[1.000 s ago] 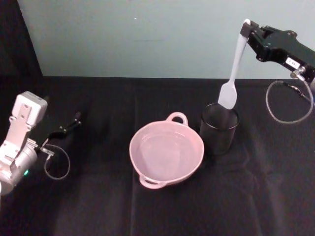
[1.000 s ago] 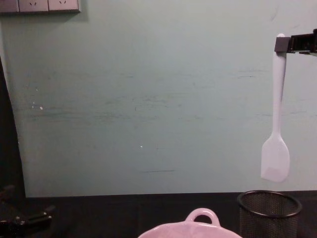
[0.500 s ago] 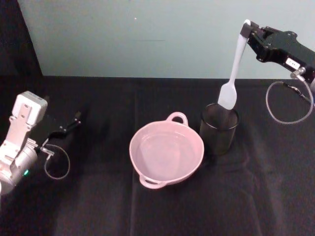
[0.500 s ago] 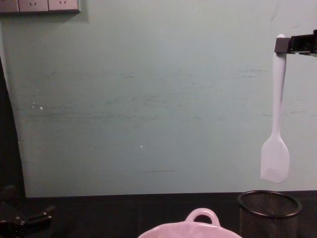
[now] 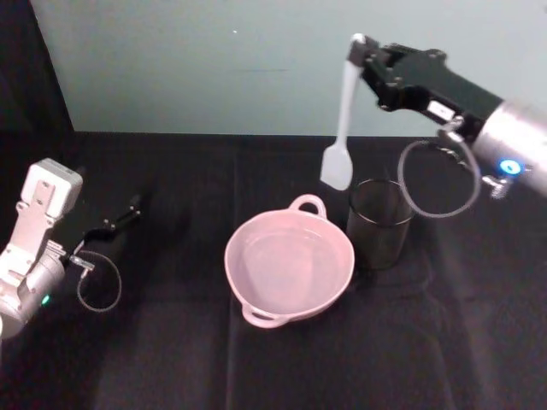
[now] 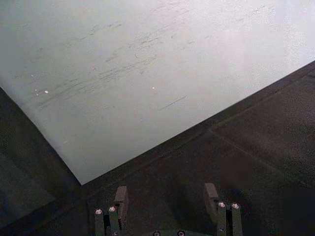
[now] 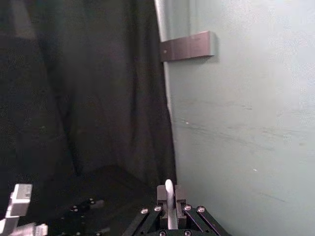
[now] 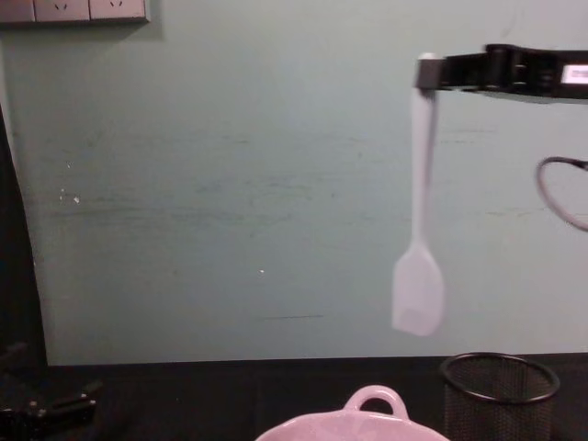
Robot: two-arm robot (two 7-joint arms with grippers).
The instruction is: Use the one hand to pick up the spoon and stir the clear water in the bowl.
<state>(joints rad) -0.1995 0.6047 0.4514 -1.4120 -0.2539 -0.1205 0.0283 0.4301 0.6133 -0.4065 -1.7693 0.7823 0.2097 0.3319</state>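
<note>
My right gripper [image 5: 359, 53] is shut on the handle end of the white spoon [image 5: 342, 128], which hangs straight down with its flat head above the far rim of the pink bowl [image 5: 289, 263]. In the chest view the spoon [image 8: 419, 230] dangles from the right gripper [image 8: 428, 72] high over the bowl [image 8: 367, 421]. The bowl holds clear water. The right wrist view shows the spoon handle [image 7: 170, 204] pinched between the right gripper's fingers. My left gripper [image 6: 165, 196] stands open at the table's left side, parked.
A black mesh cup [image 5: 379, 220] stands just right of the bowl; its rim [image 8: 499, 375] also shows in the chest view. Black cloth covers the table [image 5: 171, 342]. A teal wall rises behind it.
The right gripper has carried the spoon leftward, from above the mesh cup to above the bowl's far rim. The left arm has not moved.
</note>
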